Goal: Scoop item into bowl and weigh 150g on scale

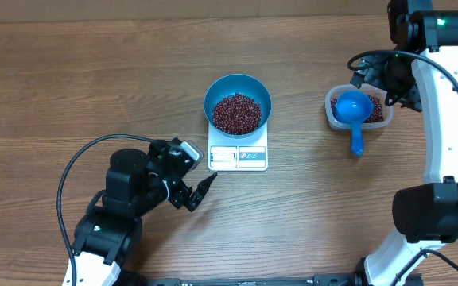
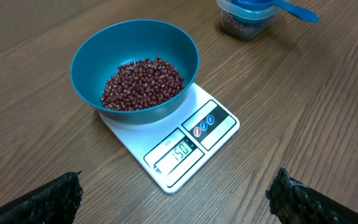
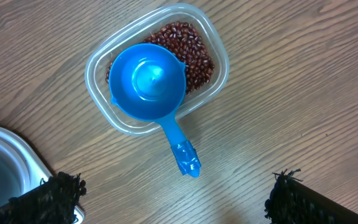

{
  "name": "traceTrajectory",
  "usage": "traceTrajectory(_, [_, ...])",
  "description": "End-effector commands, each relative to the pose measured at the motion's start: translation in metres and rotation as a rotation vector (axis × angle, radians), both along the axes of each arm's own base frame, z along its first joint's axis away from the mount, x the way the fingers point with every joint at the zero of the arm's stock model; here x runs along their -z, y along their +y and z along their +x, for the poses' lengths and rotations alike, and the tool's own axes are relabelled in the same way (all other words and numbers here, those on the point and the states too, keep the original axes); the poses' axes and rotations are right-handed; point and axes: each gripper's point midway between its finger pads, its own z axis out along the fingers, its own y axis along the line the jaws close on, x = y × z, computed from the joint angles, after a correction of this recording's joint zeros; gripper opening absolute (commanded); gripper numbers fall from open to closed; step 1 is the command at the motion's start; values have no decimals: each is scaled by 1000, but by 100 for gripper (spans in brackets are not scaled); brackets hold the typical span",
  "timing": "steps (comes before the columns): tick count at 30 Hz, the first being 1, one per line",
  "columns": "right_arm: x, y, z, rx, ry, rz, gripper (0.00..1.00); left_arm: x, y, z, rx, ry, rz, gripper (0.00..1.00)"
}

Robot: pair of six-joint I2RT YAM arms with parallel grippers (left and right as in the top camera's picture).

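left gripper (image 1: 202, 191): jaws spread wide and holding nothing; it sits at the near-left of the table, pointing far and right at the scale's near-left corner
task's thing: the heap of small dark red-brown beans (image 1: 237, 114) lies in the round, deep teal-blue plastic bowl (image 2: 135, 40); the bowl stands on the small white square digital scale (image 1: 238, 157), covering its far part and leaving the front panel bare
direction from left hand: bowl and scale lie far and right of the open fingers, near but apart from them
display (image 2: 180, 151): it appears to read 150; judged from that, the target weight is met and no further scoop seems needed
scoop: the bright blue plastic handled scoop (image 3: 148, 81) rests cup-up in the small clear rectangular tub (image 3: 98, 62), on the beans left there; its cup looks empty
long axis: the scoop's handle sticks out over the tub's rim toward the near side
right gripper (image 3: 176, 186): jaws wide and empty, above the tub; this arm is by far the nearer to the scoop
open room: bare wood lies between scale and tub and all around the left hand; table edges are well away
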Motion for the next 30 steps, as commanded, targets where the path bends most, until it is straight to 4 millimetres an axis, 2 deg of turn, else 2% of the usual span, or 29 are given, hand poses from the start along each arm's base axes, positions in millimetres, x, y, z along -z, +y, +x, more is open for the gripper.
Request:
traceTrajectory(1, [-18, -2, 0, -4, -59, -15, 100, -5, -4, -3, 16, -7, -24, 99])
traceTrajectory(25, [-18, -2, 0, -3, -59, -15, 100, -9, -5, 1, 12, -32, -29, 100])
traceTrajectory(30, [-18, -2, 0, -4, -59, -15, 100, -18, -1, 6, -18, -81, -25, 100])
